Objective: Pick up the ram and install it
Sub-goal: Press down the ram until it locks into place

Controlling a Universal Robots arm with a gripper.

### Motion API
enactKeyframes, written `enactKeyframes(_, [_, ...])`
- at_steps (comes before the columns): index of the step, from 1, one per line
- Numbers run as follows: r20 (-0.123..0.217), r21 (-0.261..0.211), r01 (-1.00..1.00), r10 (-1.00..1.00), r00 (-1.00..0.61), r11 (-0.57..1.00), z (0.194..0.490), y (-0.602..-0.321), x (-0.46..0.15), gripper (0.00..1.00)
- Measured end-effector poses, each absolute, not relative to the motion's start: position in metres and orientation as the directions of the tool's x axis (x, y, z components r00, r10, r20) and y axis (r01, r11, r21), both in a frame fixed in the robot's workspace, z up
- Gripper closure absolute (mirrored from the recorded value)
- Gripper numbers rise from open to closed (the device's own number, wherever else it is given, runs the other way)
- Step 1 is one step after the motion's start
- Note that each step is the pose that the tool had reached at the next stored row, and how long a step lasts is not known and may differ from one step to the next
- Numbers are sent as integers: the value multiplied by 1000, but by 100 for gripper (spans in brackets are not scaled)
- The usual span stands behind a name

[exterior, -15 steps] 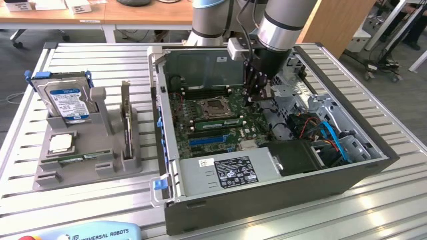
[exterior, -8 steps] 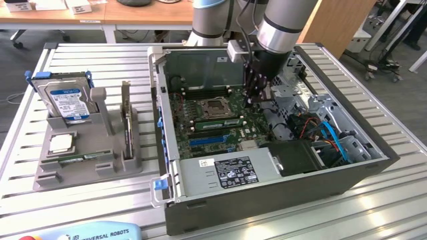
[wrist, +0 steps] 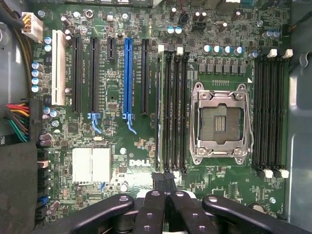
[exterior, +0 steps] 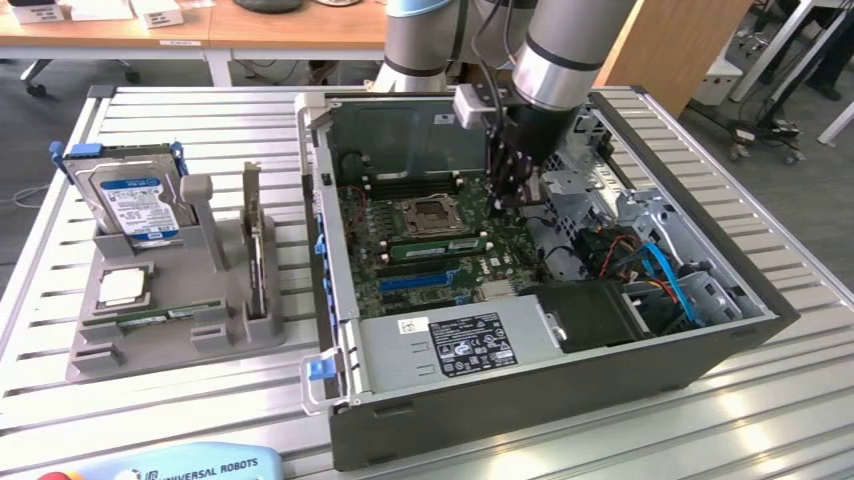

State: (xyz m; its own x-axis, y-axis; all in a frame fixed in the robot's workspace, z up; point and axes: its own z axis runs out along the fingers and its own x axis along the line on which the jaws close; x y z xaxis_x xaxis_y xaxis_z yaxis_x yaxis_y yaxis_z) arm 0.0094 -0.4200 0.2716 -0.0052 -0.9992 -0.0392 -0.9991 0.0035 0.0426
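Ram [wrist: 159,107] in the memory slot by the CPU socket [wrist: 220,122]
The thin green stick stands edge-up in the motherboard [wrist: 141,144] slot farthest from the empty socket (open computer case). The gripper [wrist: 164,179] hangs at one end of it, fingers pinched together, gripping nothing.

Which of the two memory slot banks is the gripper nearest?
The bank between the CPU socket and the expansion slots; the gripper is at its end. The other bank lies beyond the socket.
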Motion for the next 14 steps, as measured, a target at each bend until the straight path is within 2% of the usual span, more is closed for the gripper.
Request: enactKeyframes(14, [-40,42,-999,-999,-5,3,266,-420,9,90])
